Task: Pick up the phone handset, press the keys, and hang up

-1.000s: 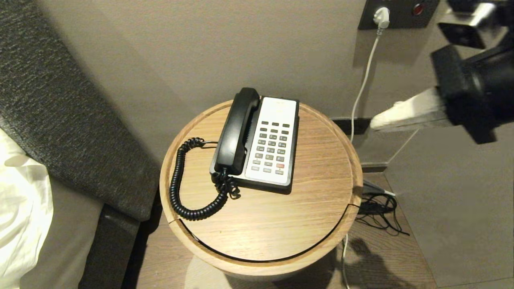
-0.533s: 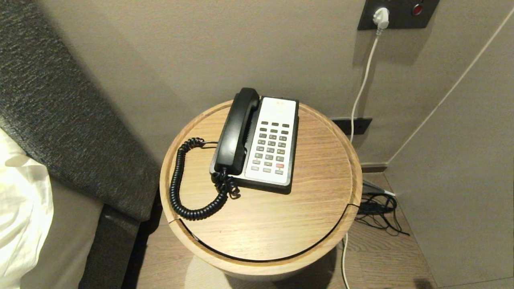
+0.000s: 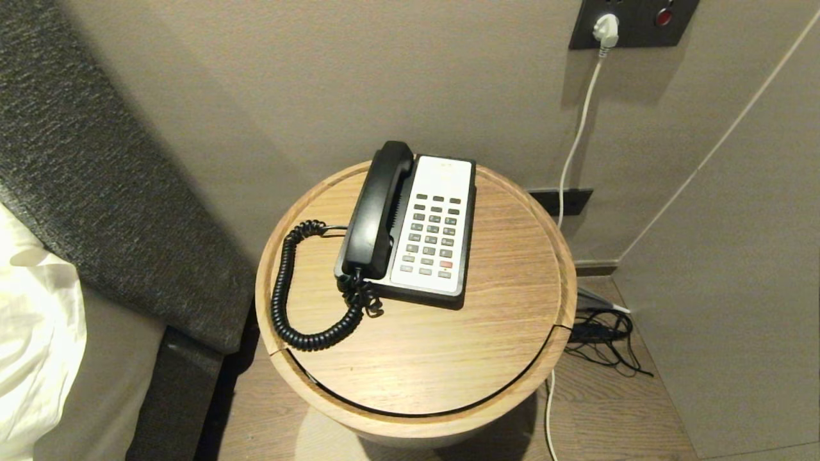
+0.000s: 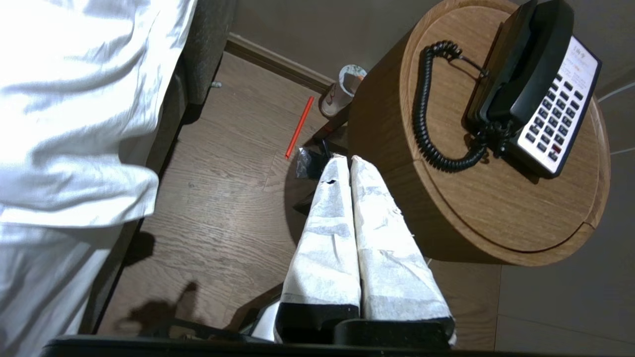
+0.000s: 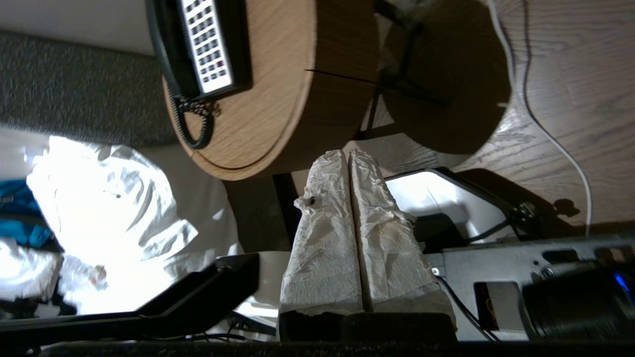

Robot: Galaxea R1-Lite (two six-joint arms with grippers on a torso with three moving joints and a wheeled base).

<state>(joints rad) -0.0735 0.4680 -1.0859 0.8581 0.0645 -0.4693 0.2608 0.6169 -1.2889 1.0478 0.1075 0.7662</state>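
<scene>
The black phone handset (image 3: 378,208) lies in its cradle on the left side of the black-and-white phone base (image 3: 435,224), whose grey keys (image 3: 434,234) face up. Its coiled cord (image 3: 288,291) loops over the round wooden table (image 3: 448,358). Neither arm shows in the head view. In the left wrist view the left gripper (image 4: 346,159) is shut and empty, well above the table's height, with the handset (image 4: 531,64) far off. Seen from the right wrist, the right gripper (image 5: 348,153) is shut and empty, well above the table's rim and off the phone base (image 5: 206,44).
A grey upholstered headboard (image 3: 96,179) and white bedding (image 3: 32,346) lie left of the table. A white cable (image 3: 580,128) runs from a wall socket (image 3: 605,25) to a tangle of black wires (image 3: 602,336) on the floor. A red straw (image 4: 299,127) and a cup (image 4: 340,91) lie on the floor.
The right arm, which reached in from the upper right a second ago, has drawn back out of the head view. The phone and handset have not moved.
</scene>
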